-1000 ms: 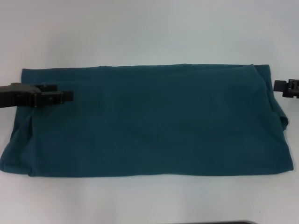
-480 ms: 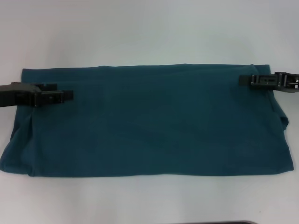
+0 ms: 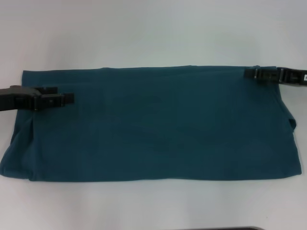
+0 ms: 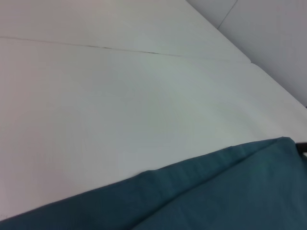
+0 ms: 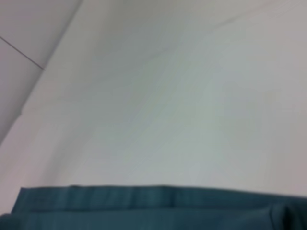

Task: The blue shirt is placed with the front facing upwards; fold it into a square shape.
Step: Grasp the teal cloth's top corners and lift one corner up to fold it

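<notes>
Shirt (image 3: 153, 124) lies folded lengthwise — left hand (image 3: 67, 98) and right hand (image 3: 250, 73) over opposite ends, grip states unclear.

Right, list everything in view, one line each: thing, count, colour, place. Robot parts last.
blue shirt: one, dark teal-blue, folded into a wide band lying flat across the middle of the table, plain side up; no lettering or collar shows.
table: one, white, under the shirt; a thin seam line crosses its top in the left wrist view.
dark object: one, dark, a sliver at the near edge of the head view; too little shows to name it.
left pincer: one, black, over the shirt's left end, near its far edge.
right pincer: one, black, over the shirt's far right corner.
</notes>
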`<control>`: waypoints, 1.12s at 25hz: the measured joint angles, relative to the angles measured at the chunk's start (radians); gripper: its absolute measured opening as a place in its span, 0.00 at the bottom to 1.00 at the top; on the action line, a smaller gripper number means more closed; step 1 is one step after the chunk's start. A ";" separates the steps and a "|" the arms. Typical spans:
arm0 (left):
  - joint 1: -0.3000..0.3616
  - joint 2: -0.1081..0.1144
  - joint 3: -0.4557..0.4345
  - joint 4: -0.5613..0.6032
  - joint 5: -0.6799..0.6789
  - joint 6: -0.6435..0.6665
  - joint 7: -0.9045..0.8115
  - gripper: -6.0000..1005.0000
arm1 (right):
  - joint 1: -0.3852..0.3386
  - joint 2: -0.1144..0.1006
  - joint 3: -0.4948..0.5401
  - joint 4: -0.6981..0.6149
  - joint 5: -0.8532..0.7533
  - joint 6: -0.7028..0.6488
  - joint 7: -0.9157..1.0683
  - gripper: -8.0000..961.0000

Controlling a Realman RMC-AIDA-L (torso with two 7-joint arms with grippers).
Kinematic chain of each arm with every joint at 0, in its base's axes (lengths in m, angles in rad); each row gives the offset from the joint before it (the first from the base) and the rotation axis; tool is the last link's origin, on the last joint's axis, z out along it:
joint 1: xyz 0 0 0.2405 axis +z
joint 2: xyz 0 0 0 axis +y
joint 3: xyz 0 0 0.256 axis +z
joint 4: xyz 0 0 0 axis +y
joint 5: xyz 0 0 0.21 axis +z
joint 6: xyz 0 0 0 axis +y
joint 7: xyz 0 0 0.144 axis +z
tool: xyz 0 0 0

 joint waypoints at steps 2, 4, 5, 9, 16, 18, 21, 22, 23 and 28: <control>0.001 0.000 -0.001 0.000 0.000 0.000 0.000 0.72 | -0.008 0.002 0.003 0.005 0.043 0.012 -0.029 0.82; 0.002 0.000 -0.001 0.000 0.000 0.004 0.000 0.72 | -0.023 0.000 0.004 0.006 0.107 0.043 -0.063 0.82; 0.003 0.000 -0.001 -0.002 0.000 0.007 -0.001 0.72 | -0.030 -0.004 0.004 0.007 0.140 0.064 -0.077 0.82; 0.009 0.002 -0.002 -0.011 0.000 0.042 -0.006 0.72 | -0.056 -0.015 0.005 0.008 0.229 0.162 -0.152 0.82; 0.051 0.007 -0.007 -0.067 -0.001 0.128 -0.009 0.72 | -0.066 -0.019 -0.004 0.008 0.215 0.206 -0.244 0.82; 0.067 0.007 -0.009 -0.086 -0.010 0.159 -0.010 0.72 | -0.069 -0.020 -0.005 0.008 0.213 0.206 -0.246 0.82; 0.092 0.013 -0.021 -0.116 -0.037 0.216 -0.012 0.72 | -0.073 -0.025 -0.004 0.008 0.216 0.206 -0.246 0.82; 0.097 0.015 -0.027 -0.122 -0.042 0.233 -0.014 0.72 | -0.073 -0.027 -0.004 0.008 0.217 0.205 -0.246 0.82; 0.105 0.020 -0.041 -0.132 -0.047 0.253 -0.022 0.72 | -0.073 -0.028 -0.004 0.008 0.217 0.204 -0.248 0.82; 0.131 0.034 -0.090 -0.146 -0.050 0.276 -0.051 0.72 | -0.066 -0.026 -0.004 0.008 0.215 0.192 -0.266 0.82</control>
